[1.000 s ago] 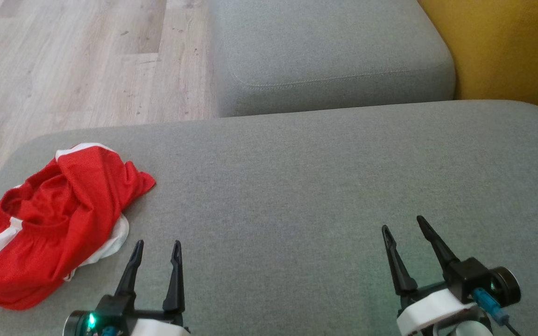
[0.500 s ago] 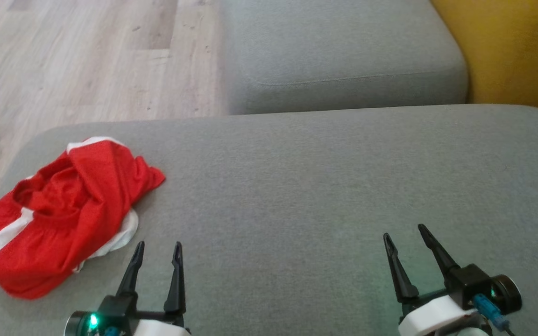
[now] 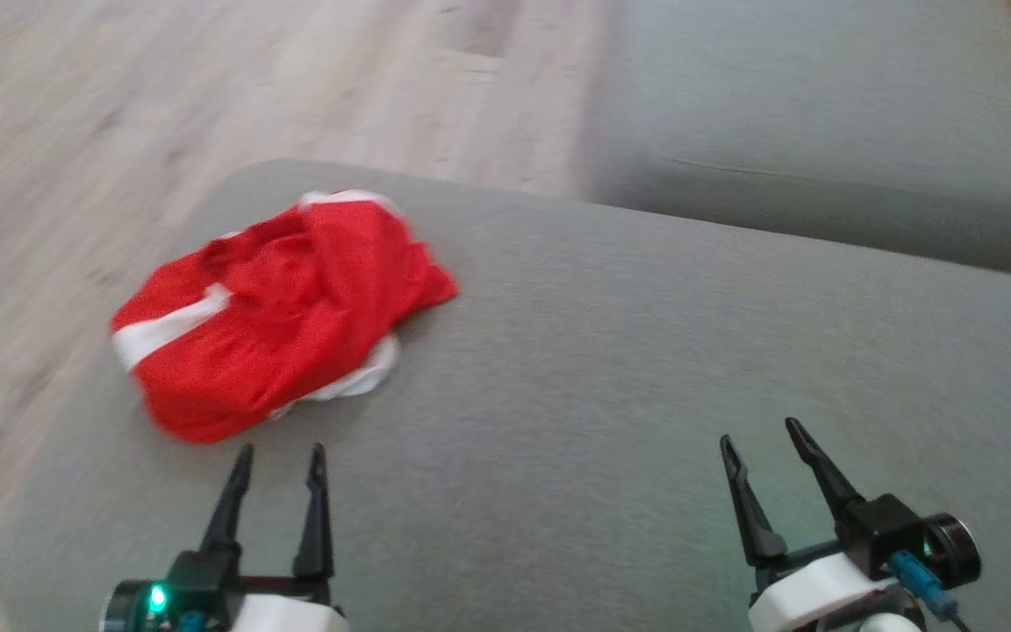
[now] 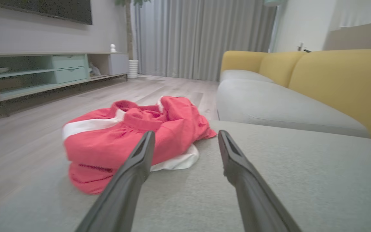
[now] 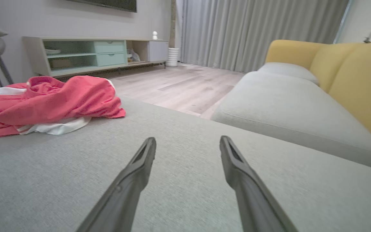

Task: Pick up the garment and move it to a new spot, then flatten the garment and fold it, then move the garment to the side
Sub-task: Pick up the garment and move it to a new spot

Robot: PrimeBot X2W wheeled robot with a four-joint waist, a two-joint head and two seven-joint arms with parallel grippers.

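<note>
A wide grey fabric cushion (image 3: 646,369) takes the lower part of the head view. Above it, at the upper right, lies a second grey seat cushion (image 3: 821,105). In the left wrist view a yellow backrest (image 4: 340,83) stands at its right. Pale wooden floor (image 3: 207,88) covers the upper left. At the left of the right wrist view stands a low TV cabinet (image 5: 76,54) with mint drawers (image 5: 108,53). Grey curtains (image 5: 253,29) hang at the top centre.

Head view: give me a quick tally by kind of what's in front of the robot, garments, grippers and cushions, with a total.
Garments: 1, the red and white garment, crumpled on the near grey cushion.
Grippers: 2, the left gripper and the right gripper, both open and empty.
Cushions: 2, the near one and the far grey cushion.
Total: 5.
</note>
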